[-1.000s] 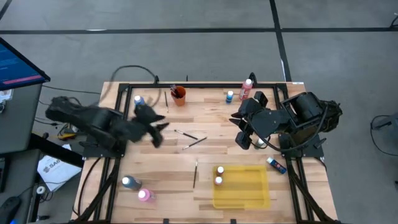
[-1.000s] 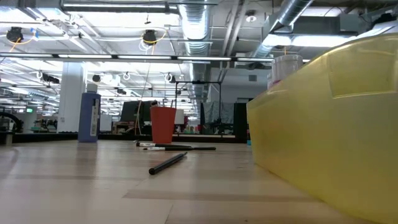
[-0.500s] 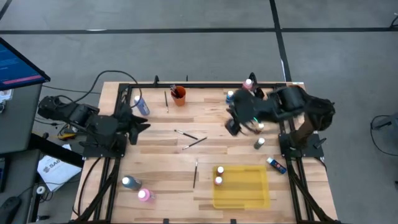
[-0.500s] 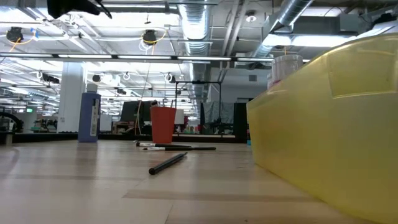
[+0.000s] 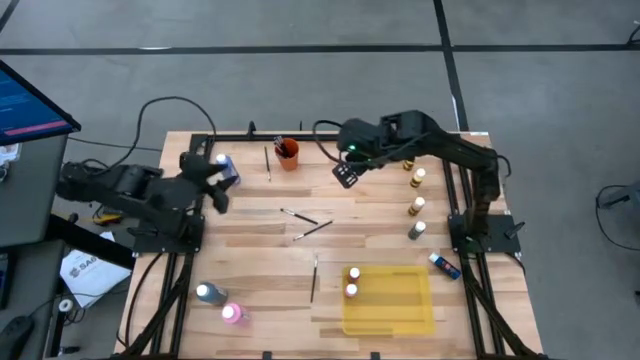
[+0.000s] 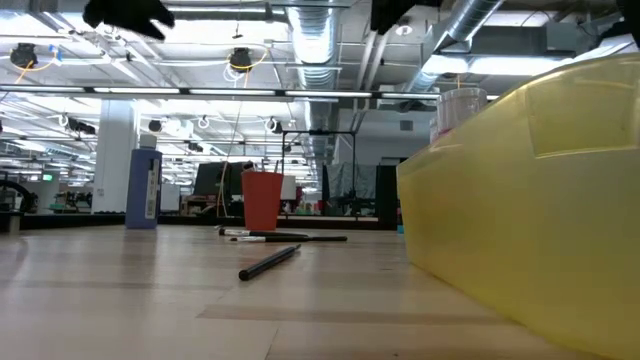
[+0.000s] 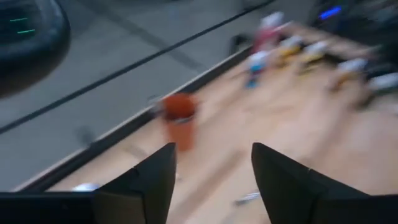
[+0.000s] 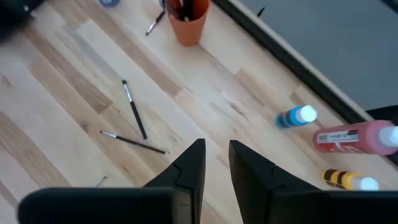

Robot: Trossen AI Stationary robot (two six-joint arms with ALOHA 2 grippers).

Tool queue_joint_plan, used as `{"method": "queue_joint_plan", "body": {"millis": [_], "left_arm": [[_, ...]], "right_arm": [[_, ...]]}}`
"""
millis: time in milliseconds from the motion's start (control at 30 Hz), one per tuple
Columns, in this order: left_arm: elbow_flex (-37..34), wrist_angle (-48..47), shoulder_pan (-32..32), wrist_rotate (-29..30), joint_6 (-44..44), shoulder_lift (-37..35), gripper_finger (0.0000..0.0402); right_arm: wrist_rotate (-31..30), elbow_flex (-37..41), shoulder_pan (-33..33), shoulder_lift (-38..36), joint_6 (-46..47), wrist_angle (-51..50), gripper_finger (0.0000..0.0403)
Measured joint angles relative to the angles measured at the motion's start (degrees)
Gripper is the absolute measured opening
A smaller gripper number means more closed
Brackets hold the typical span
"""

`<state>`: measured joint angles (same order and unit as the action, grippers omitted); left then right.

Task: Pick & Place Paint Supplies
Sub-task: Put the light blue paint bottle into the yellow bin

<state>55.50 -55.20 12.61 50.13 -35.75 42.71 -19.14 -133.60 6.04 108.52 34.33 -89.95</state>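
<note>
My left gripper (image 5: 214, 187) hangs open and empty over the table's left edge, beside a blue paint bottle (image 5: 223, 166). My right gripper (image 5: 346, 174) hovers over the far middle, its fingers (image 8: 194, 163) a narrow gap apart with nothing between them. Right of the orange cup (image 5: 288, 153) holding brushes, below this gripper, lie a blue bottle (image 8: 295, 116), a pink one (image 8: 354, 138) and a yellow one (image 8: 348, 179). Two thin brushes (image 5: 298, 216) lie close together at mid-table, and another (image 5: 313, 278) lies nearer. The yellow tray (image 5: 400, 310) holds two bottles (image 5: 352, 281).
Three bottles (image 5: 416, 206) stand in a row by the right arm's base, and a blue one (image 5: 443, 264) lies near it. A blue bottle (image 5: 207, 293) and a pink bottle (image 5: 232, 313) stand at the near left. One brush (image 5: 267, 160) lies left of the cup.
My right gripper has swung from the table's right side, near the row of bottles, toward the far edge and the middle, sinking and turning as it went. My left gripper has drawn back from mid-table toward the left edge. No object on the table has moved.
</note>
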Motion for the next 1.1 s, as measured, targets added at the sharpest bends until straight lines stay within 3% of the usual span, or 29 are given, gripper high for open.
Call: {"method": "queue_joint_plan", "body": {"millis": [100, 233, 400, 567, 800, 933, 1100], "left_arm": [[0.0, -2.2, -8.1, -1.5, -0.9, 3.8, 0.0214], [0.0, -2.2, -18.9, -9.6, -1.6, 7.7, 0.0218], [0.0, -1.8, -27.4, -16.1, 1.6, 9.9, 0.0220], [0.0, -1.2, -29.8, -16.1, 2.5, 7.4, 0.0231], [0.0, -0.8, -30.9, -16.1, 2.1, 1.1, 0.0249], [0.0, -0.4, -31.0, -16.1, 2.0, -1.7, 0.0250], [0.0, -0.3, -31.0, -16.0, 2.3, -3.6, 0.0246]], "right_arm": [[1.5, 0.0, 0.8, 0.8, -1.3, 0.2, 0.0068], [0.7, 0.0, 1.2, -0.1, -3.0, 0.3, 0.0068], [-0.4, 0.0, 5.8, -2.1, -6.8, 0.0, 0.0068], [0.5, 0.0, 12.0, -2.0, -12.8, -0.1, 0.0090], [3.0, 0.1, 20.5, 1.1, -20.8, -0.1, 0.0169], [6.1, 0.0, 23.4, 2.9, -22.5, 0.0, 0.0204], [7.9, 0.1, 24.8, 7.1, -22.8, 0.0, 0.0216]]}}
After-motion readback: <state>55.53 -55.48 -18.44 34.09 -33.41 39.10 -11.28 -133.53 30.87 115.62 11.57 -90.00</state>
